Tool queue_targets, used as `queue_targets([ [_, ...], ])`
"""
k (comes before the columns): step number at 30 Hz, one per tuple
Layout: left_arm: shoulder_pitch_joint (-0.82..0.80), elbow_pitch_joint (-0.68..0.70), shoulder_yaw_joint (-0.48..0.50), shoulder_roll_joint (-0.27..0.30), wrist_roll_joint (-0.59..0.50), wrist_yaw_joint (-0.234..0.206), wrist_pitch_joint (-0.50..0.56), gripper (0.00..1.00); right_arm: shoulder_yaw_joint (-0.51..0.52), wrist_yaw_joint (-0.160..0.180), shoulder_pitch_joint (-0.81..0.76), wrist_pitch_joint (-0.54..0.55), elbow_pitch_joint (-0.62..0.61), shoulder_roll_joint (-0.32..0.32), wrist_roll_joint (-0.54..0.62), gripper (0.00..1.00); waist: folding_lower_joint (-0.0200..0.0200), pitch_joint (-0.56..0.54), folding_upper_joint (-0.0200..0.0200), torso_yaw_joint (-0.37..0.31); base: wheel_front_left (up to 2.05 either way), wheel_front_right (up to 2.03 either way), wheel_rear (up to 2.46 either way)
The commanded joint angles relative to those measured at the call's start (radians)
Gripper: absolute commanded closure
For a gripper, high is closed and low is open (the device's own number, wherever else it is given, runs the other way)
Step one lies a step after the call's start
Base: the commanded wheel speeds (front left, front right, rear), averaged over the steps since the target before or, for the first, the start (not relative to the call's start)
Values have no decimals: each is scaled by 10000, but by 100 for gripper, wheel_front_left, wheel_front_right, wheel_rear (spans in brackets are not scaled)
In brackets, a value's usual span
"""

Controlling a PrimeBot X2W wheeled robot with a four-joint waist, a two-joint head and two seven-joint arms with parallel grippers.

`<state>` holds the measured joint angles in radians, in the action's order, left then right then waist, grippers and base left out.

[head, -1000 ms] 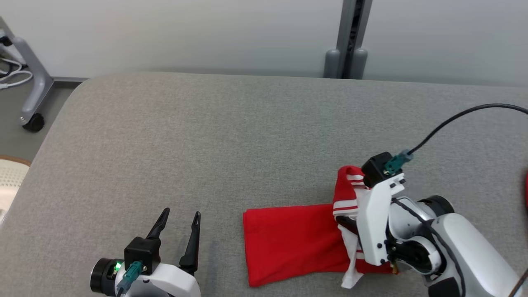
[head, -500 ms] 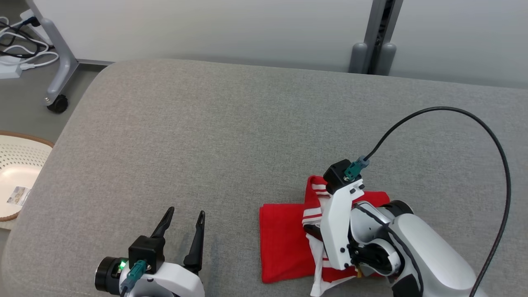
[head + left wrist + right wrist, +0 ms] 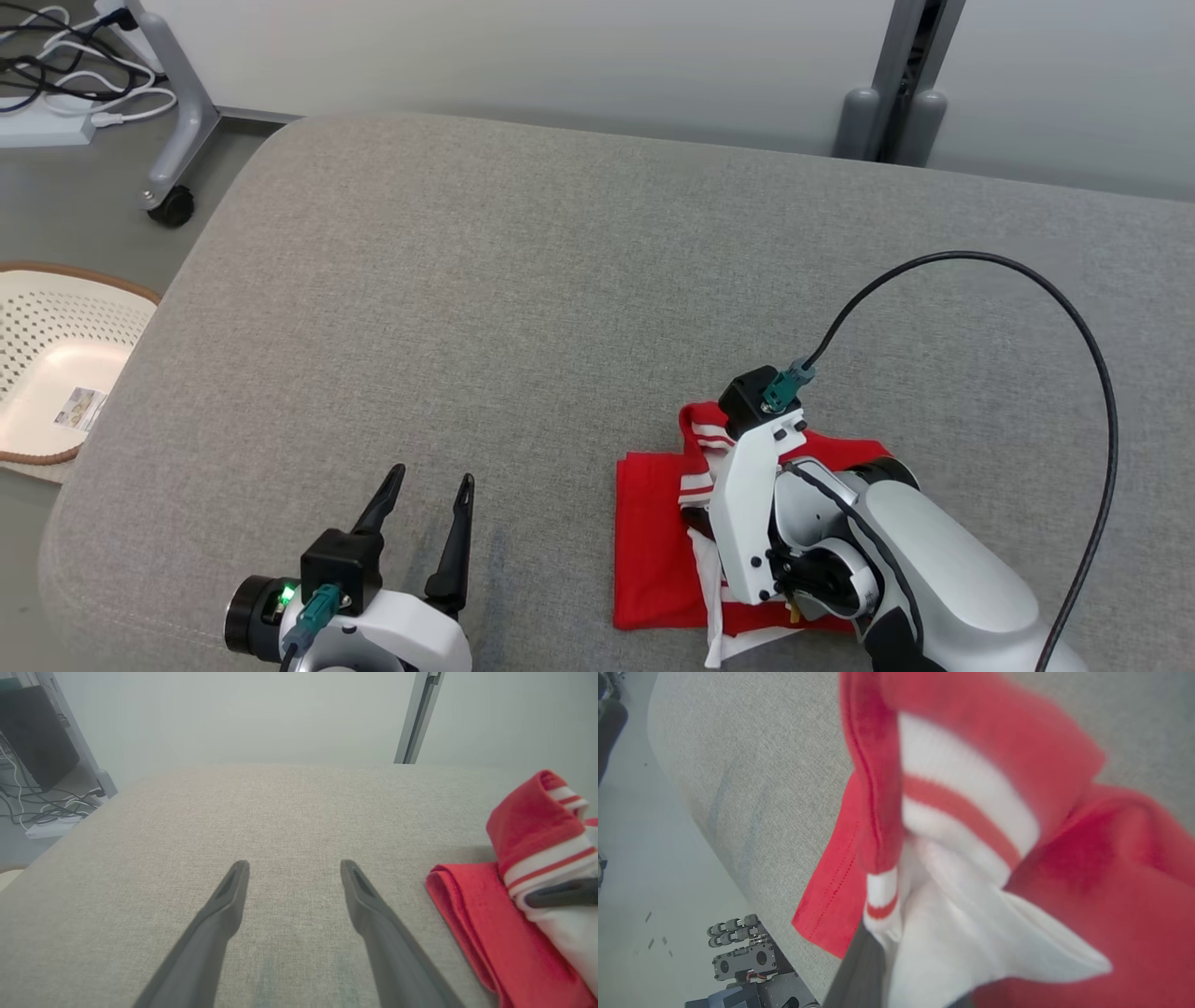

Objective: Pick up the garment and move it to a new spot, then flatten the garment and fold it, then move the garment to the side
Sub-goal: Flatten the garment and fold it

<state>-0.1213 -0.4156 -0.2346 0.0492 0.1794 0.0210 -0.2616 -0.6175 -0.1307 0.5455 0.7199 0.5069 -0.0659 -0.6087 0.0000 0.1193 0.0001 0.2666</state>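
**Right claw pinches the striped trim of a limp red garment**

The soft red knit garment with white-and-red striped ribbed trim lies on the grey fabric-covered table, close to the near edge on the robot's right. Its lower part rests flat in a doubled layer. The striped end stands up in a bunch where the right claw has it pressed between its fingers. The left claw hovers low over bare table well to the garment's left, with fingers spread wide and nothing between them.

The cloth looks light and floppy. It will likely sag, drag and unfold when lifted from one point, and the doubled layers may slide apart. The ribbed trim seems thicker and less slippery, so it is a sound place to pinch. For a tidy move, a second hold on the folded red edge nearest the left claw would probably keep the shape.
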Motion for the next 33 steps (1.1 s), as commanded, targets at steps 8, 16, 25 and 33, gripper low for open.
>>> queue_targets([
  [8, -128, -58, -109, 40, 95, -55, -33, 0, -411, -1, 442, -663, 777, 111, -385, 100, 0, 84, -1, 267, 0, 0, 0],
  [16, -88, -108, -103, 40, 104, -57, -33, 0, -715, -1, 689, -1217, 1168, 119, -694, 0, 0, 16, -1, 249, 0, 0, 0],
  [25, -30, -140, 72, 40, -55, -14, -33, 0, -920, -1, 1025, -1865, 1035, 125, -1305, 0, 0, -152, -1, 8, 0, 0, 0],
  [33, 119, -92, 355, 40, -279, 50, -33, 0, -585, -1, 1327, -2723, 836, 66, -1524, 0, 0, -459, -1, -463, 0, 0, 0],
])
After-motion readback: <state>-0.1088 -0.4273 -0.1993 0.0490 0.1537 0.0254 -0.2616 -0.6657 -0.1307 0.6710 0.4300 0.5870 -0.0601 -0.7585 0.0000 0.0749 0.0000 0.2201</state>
